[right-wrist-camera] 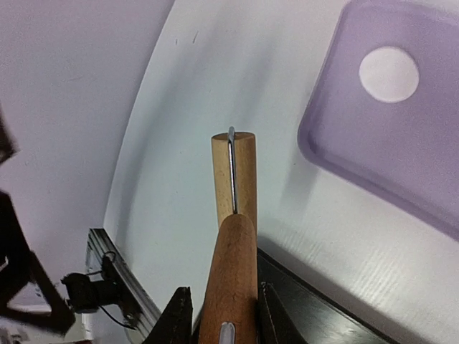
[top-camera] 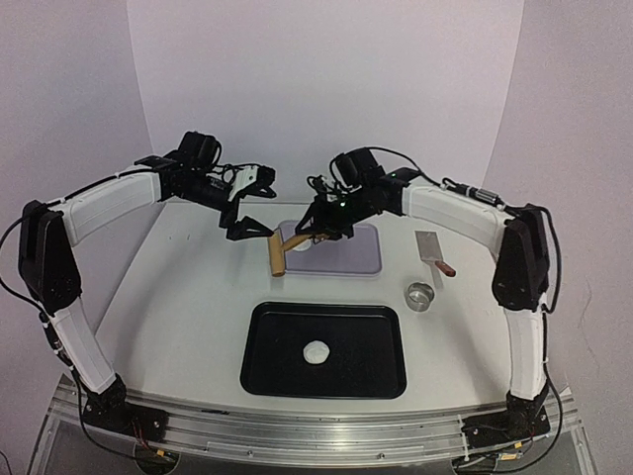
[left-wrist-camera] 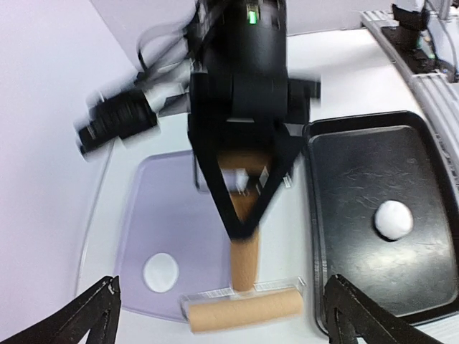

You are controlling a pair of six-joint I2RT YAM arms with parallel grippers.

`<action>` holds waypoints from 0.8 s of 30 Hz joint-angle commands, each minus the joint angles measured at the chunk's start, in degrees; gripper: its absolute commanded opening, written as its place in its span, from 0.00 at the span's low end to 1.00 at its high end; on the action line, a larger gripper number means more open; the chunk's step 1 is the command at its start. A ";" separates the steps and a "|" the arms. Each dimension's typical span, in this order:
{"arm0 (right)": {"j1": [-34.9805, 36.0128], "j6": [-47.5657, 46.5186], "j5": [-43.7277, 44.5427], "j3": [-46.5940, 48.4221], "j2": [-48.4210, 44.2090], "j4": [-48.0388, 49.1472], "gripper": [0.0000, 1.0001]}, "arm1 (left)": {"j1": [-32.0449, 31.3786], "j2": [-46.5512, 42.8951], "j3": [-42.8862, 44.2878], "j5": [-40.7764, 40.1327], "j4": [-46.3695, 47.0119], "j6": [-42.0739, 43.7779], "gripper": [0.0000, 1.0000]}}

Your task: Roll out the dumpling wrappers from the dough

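A wooden roller (right-wrist-camera: 233,229) is clamped in the right gripper (right-wrist-camera: 224,292) at bottom centre; a dumpling wrapper (right-wrist-camera: 389,74) (round, white) is laid on a purple mat (right-wrist-camera: 401,154), upper right.

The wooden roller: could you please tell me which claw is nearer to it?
Right. The right claw is closed on the handle of the roller; the left claw stands open beside the roller's head, not touching it.

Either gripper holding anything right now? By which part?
The right gripper is shut on the wooden roller, gripping it by its handle. The left gripper is open and holds nothing.
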 commanded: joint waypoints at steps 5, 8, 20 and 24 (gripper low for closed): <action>3.43 -37.13 12.54 -9.40 -22.79 -13.38 0.00 | -1.57 1.91 1.85 0.00 -10.97 1.45 0.93; 7.99 -46.27 18.62 -14.85 -28.13 -14.56 0.00 | -3.37 2.29 0.44 -1.02 -9.41 1.51 0.93; 30.75 -65.49 42.20 -28.89 -35.95 -14.74 0.00 | -9.65 12.11 -3.32 -10.90 -6.08 -9.18 0.86; 32.52 -68.76 44.64 -30.64 -34.08 -14.34 0.00 | -12.25 14.52 -4.84 -16.01 -1.39 -8.34 0.86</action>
